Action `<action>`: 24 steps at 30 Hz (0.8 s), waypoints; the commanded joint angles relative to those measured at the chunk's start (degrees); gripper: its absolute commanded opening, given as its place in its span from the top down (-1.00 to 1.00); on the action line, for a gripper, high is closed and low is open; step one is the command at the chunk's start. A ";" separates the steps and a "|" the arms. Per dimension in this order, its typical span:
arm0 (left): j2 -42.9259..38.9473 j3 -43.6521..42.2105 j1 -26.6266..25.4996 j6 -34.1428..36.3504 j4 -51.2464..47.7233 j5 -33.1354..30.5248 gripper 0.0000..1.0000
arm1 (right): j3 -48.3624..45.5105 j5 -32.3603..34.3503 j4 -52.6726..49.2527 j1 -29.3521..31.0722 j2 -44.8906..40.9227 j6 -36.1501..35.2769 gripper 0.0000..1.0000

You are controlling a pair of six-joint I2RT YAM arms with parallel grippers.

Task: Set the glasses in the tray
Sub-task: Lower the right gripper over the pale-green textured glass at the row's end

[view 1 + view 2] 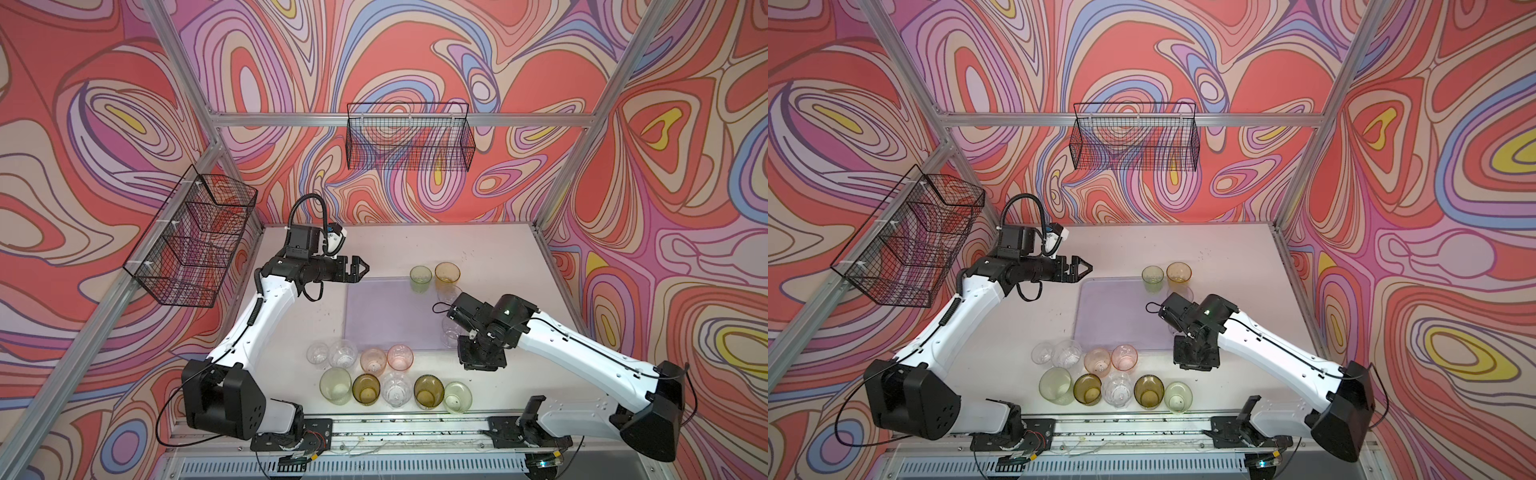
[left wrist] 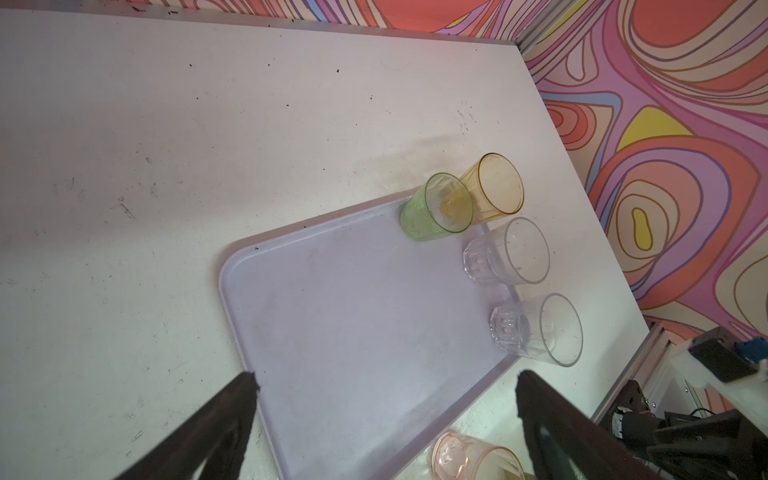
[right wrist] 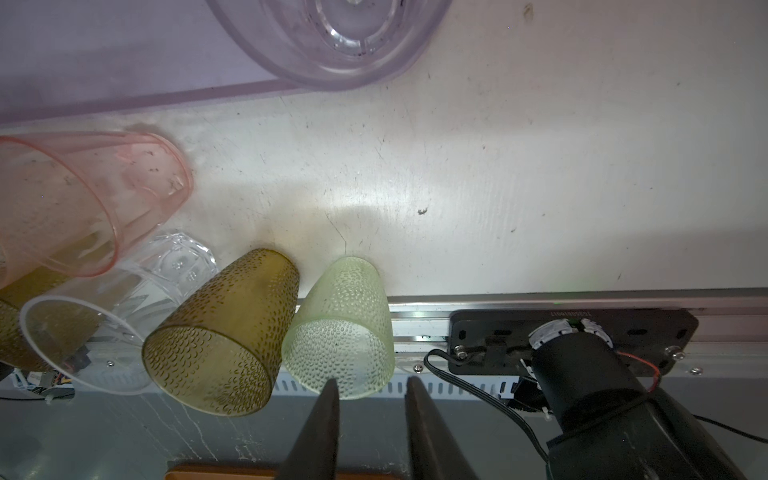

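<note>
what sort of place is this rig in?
Probably a robot test cell: aluminium frame, swirl-print wall panels, left arm and right arm mounted on a front rail.

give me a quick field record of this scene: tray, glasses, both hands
tray: pale lavender tray, mostly bare
along its right edge: green glass, amber glass, two clear glasses
off tray: nine glasses, two rows in front of it
left hand: open, empty, by tray's far left corner
right hand: slightly open, empty, pointing down by tray's near right corner
</note>
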 commanded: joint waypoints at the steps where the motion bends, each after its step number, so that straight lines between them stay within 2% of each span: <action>1: 0.27 -0.24 -0.13 0.42 0.27 -0.20 -1.00 | -1.85 -0.44 1.97 1.38 -0.97 1.61 0.43; 10: 0.55 -0.22 -0.16 0.35 0.34 -0.20 -1.00 | -8.65 -1.93 6.44 4.00 -4.53 5.37 0.43; 24: 0.84 -0.22 -0.11 0.20 0.34 0.06 -0.99 | -14.63 -2.14 10.15 7.21 -5.10 7.96 0.46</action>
